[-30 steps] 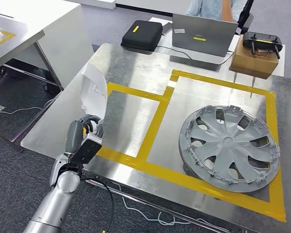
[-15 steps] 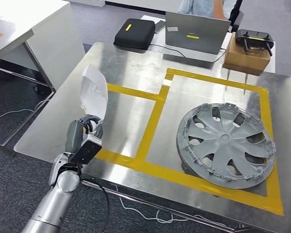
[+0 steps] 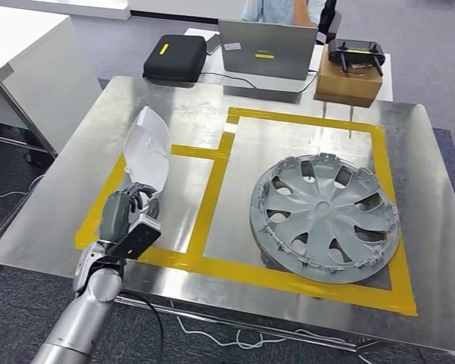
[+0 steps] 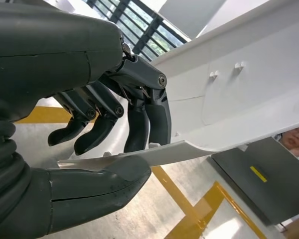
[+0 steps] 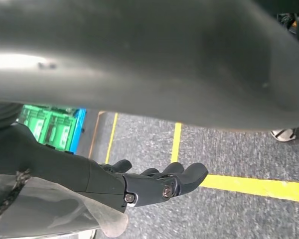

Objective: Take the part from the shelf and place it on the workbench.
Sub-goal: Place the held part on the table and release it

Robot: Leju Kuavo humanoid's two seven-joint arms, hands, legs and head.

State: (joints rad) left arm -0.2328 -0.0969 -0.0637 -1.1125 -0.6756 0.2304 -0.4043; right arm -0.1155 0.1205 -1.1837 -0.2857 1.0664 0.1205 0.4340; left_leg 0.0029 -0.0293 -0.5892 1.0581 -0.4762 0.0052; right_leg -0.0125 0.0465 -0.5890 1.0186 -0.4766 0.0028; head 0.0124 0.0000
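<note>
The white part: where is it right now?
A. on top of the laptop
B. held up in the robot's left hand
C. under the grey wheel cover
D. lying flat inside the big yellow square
B: the left hand grips the white part by its lower edge, holding it upright above the workbench, well apart from the wheel cover.

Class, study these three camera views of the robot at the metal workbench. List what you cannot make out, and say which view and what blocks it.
1. Head view: the lower edge of the white part is hidden by the left hand.
2. Right wrist view: the palm of the right hand is turned away, and a blurred grey surface covers the upper picture.
3. Head view: the person is cut off by the top edge.
</note>
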